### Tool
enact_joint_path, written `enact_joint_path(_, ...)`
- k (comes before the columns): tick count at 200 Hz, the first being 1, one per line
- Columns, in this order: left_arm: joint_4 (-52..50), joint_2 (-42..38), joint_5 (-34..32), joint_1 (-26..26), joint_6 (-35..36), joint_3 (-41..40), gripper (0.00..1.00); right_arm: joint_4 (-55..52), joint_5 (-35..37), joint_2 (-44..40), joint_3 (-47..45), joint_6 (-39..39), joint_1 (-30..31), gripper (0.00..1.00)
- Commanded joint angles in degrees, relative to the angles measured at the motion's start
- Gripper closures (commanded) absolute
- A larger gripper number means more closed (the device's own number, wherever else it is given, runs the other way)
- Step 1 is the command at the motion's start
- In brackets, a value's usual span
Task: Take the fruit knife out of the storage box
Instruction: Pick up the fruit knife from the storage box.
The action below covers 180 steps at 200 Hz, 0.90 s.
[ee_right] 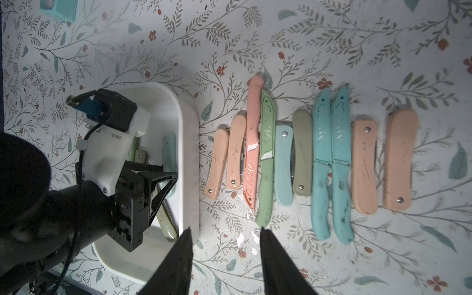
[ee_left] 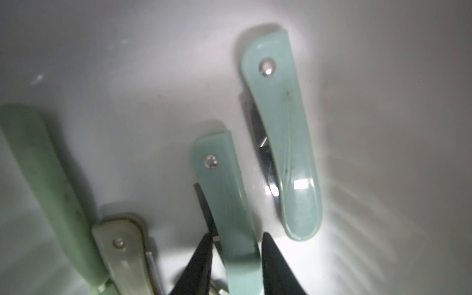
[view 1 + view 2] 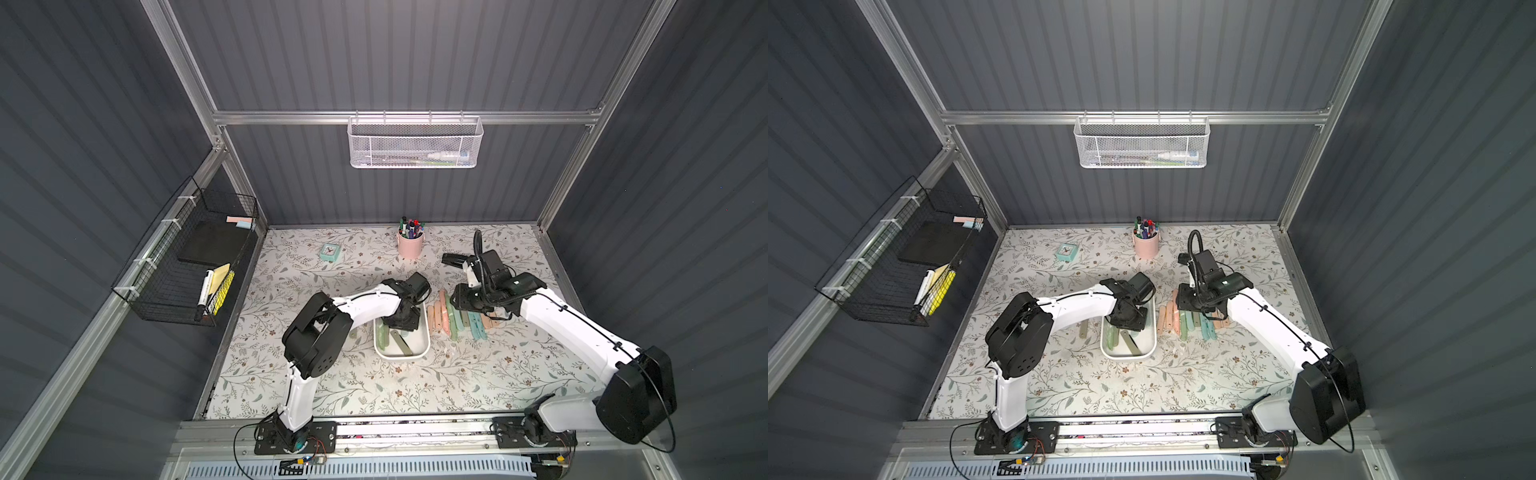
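The storage box point(image 3: 401, 356) sits at the centre of both top views, and the left arm reaches down into it. In the left wrist view the left claw point(image 2: 237, 234) is closed across a teal folding fruit knife point(image 2: 219, 178), one black finger point(image 2: 201, 255) against each flank of the handle. The knife lies flat on the box floor. Its long axis runs straight out ahead of the claw, so the grip spans its width near one end.

A second teal folding knife point(image 2: 281, 140) lies just beside it, roughly parallel. The right claw point(image 1: 226, 229) hangs open and empty above the surface, between the box wall and the row of knives point(image 1: 283, 163). The left arm is plainly the nearer. I judge a straight lift over the rim comes next.
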Motion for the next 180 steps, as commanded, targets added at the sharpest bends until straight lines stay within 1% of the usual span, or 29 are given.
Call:
enact_joint_path(1,-2.5,2.3,-1.5,0.0,-0.5,3.1,0.69,-0.7,0.4,0.5,0.3,0.7,0.2,0.54)
enact_joint_path(23,-2.6,2.9,-1.4,0.0,-0.6,4.5,0.69,-0.8,0.4,0.5,0.5,0.6,0.2,0.54)
enact_joint_path(44,-2.8,2.7,-2.1,0.0,-0.8,4.9,0.76,-1.3,0.9,0.2,0.7,0.5,0.2,0.54)
enact_joint_path(64,-3.5,3.3,-2.2,0.0,-0.8,5.6,0.76,-1.3,1.1,0.0,0.6,0.5,0.2,0.54)
enact_joint_path(71,-3.5,3.5,-2.3,0.0,-0.9,5.5,0.74,-1.2,1.0,0.1,0.7,0.5,0.2,0.54)
enact_joint_path(82,-3.4,3.5,-3.0,0.0,-0.9,5.2,0.63,-1.3,0.9,0.2,0.8,0.4,0.2,0.54)
enact_joint_path(108,-3.1,4.0,-4.7,0.0,-0.9,4.9,0.52,-1.3,0.8,0.4,0.9,0.4,0.2,0.54)
enact_joint_path(141,-5.6,6.2,-7.2,0.0,-0.9,7.1,0.51,-1.3,1.0,0.3,0.7,0.4,0.2,0.54)
enact_joint_path(154,-5.3,6.8,-7.1,0.0,-0.9,7.1,0.51,-1.3,1.0,0.3,0.7,0.4,0.2,0.54)
enact_joint_path(180,-4.3,7.4,-6.0,0.0,-0.9,6.7,0.47,-1.4,1.0,0.2,0.5,0.4,0.2,0.54)
